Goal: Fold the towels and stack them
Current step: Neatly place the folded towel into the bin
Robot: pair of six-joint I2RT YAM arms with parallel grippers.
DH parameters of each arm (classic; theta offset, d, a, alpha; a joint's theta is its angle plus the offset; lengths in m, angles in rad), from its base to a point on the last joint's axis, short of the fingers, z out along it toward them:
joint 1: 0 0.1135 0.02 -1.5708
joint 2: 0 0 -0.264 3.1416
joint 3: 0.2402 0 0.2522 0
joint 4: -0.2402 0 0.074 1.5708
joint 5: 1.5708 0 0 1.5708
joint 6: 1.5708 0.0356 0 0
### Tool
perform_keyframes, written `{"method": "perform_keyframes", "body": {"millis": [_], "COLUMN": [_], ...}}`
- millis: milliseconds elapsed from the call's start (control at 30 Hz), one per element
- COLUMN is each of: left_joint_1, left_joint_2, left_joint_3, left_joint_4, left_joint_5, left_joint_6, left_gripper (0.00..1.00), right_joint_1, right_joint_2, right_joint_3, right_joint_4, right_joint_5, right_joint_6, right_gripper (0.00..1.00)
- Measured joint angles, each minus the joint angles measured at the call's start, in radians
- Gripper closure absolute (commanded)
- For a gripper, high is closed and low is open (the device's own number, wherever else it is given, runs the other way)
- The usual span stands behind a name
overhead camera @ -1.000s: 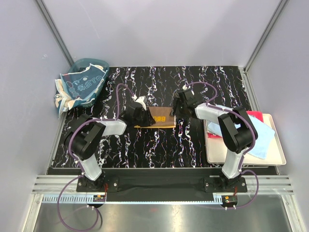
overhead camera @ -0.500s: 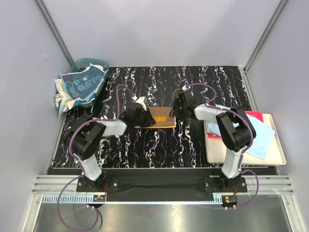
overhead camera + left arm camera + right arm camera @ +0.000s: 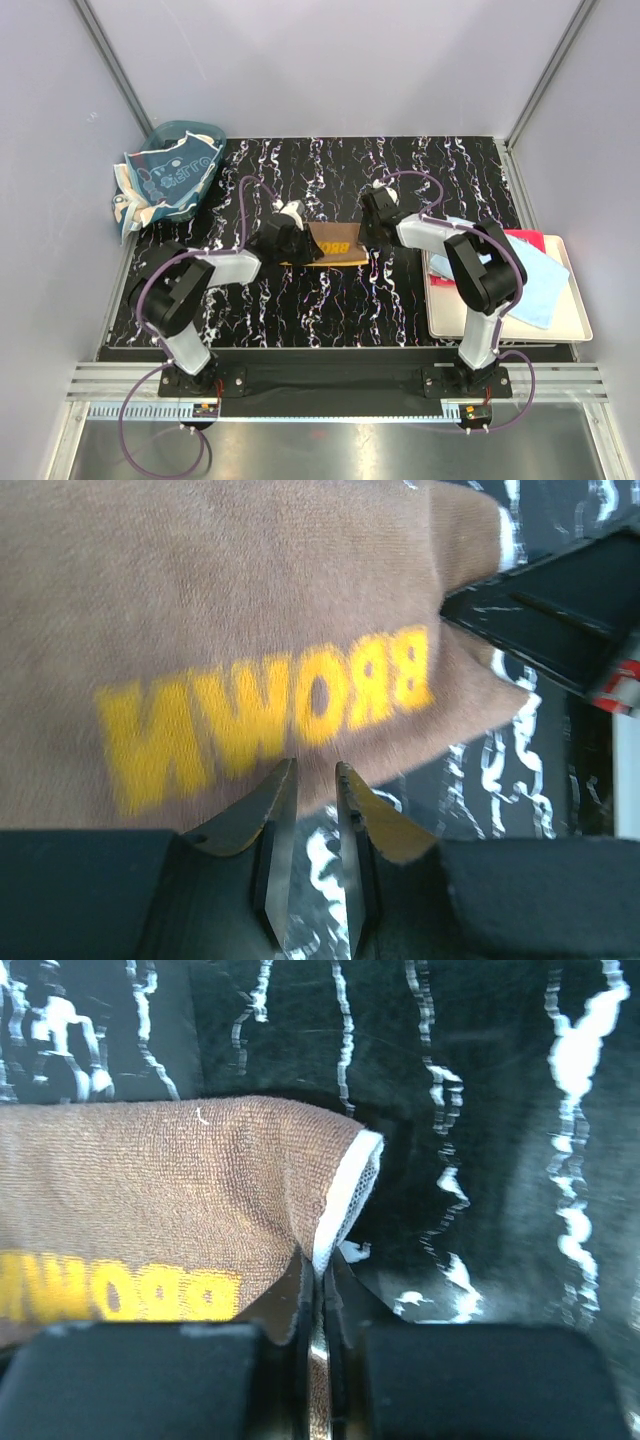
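At the centre of the counter (image 3: pixel 400 290), the brown towel (image 3: pixel 335 243) lies with its 2 o'clock corner pinched in the closed right tool (image 3: pixel 318 1280), presumably to lift it into a fold; the left tool (image 3: pixel 312 775), narrowly parted at the 6 o'clock edge, shows no certain grip.

The brown towel (image 3: pixel 250 600) is running off the left wrist view's top and left edges, its yellow lettering (image 3: pixel 270 715) blurring. From above, the right arm (image 3: pixel 485 270) is hiding part of the tray (image 3: pixel 575 318).
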Motion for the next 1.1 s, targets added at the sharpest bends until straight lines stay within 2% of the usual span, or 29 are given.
{"method": "perform_keyframes", "body": {"millis": [167,400,633,900,1100], "left_joint_1": [-0.030,-0.144,-0.159,-0.159,-0.159], "left_joint_2": [-0.142,-0.410,-0.689,-0.875,-0.907], "left_joint_3": [0.005,0.092,0.095,0.081,0.080], "left_joint_4": [-0.116,-0.327,-0.524,-0.699,-0.747], "left_joint_5": [-0.023,-0.063,-0.086,-0.086,-0.065], "left_joint_6": [-0.014,-0.006,0.043,0.115,0.159], "left_gripper": [0.73,0.72,0.71,0.69,0.69], "right_joint_1": [0.023,0.050,0.076,0.083,0.084], "right_joint_2": [-0.027,-0.143,-0.298,-0.467,-0.556], "right_joint_3": [0.023,0.024,0.016,0.034,0.178], "right_joint_4": [-0.127,-0.337,-0.507,-0.739,-0.889], "right_joint_5": [0.094,0.207,0.294,0.403,0.463], "right_joint_6": [-0.047,-0.122,-0.154,-0.156,-0.154], "right_gripper": [1.00,1.00,1.00,1.00,1.00]}}
